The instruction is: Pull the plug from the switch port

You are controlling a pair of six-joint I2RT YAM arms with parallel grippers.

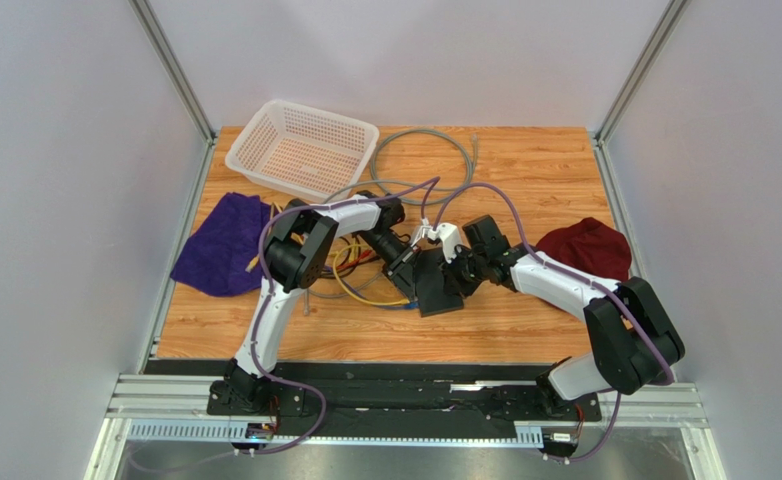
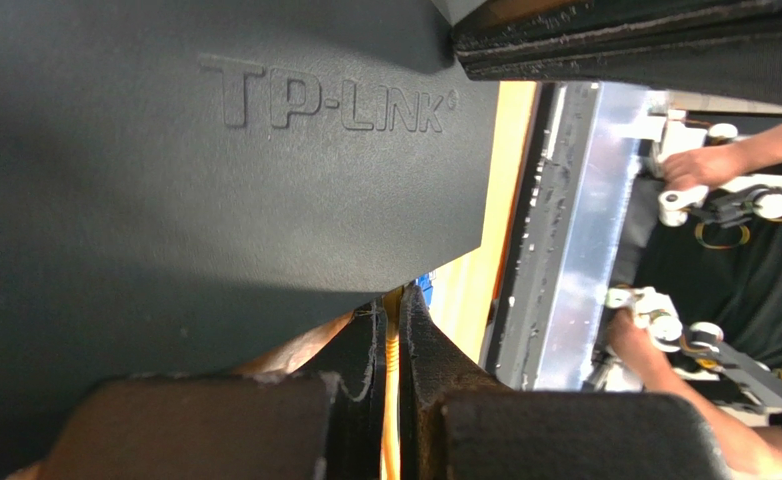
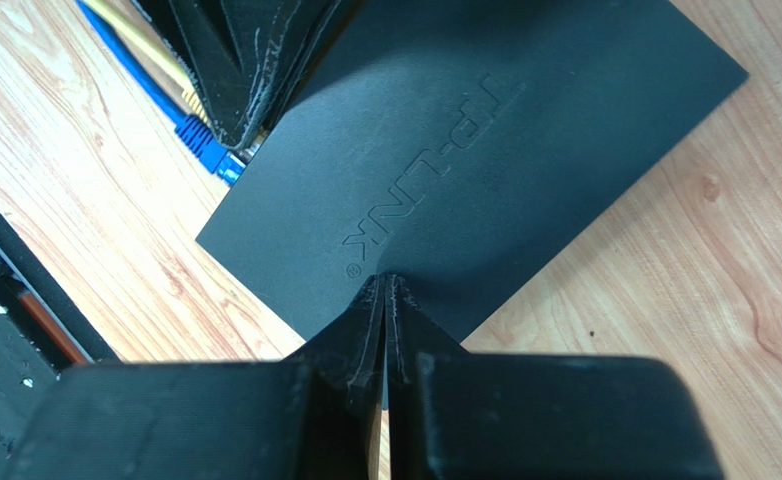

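switch: flat black box (image 1: 437,288) with an embossed logo on top, lay flat on the desk (image 1: 525,325) mid-way between the two arms, long axis running roughly near-to-far with a slight tilt
socket edge: the long edge on the left arm's side; cables left it toward the left
blue plug: (image 3: 210,150) sat in a port near one corner of that edge, just beside the left hand's fingertips
yellow cable: (image 2: 392,395) ran straight out from the socket edge into the left hand; its own plug was hidden behind the fingers, so I couldn't tell how deep it sat
left hand: (image 2: 393,305) fingers nearly together, clamped on the yellow cable, tips right up against the socket edge
right hand: (image 3: 385,283) fingers together with nothing between them, tips over the top face by the end of the logo; contact with the top looked likely, not certain
nearer arm: left, already at the ports; right was over the top of the box
key relation: cable axis pointed square out from the socket edge toward the left hand, so the pull probably needed to go straight back along that line, away from the box
risk: box might slide with the cable unless the right hand pinned it down
cable tangle: yellow loops (image 1: 360,278) piled on the desk to the left of the switch
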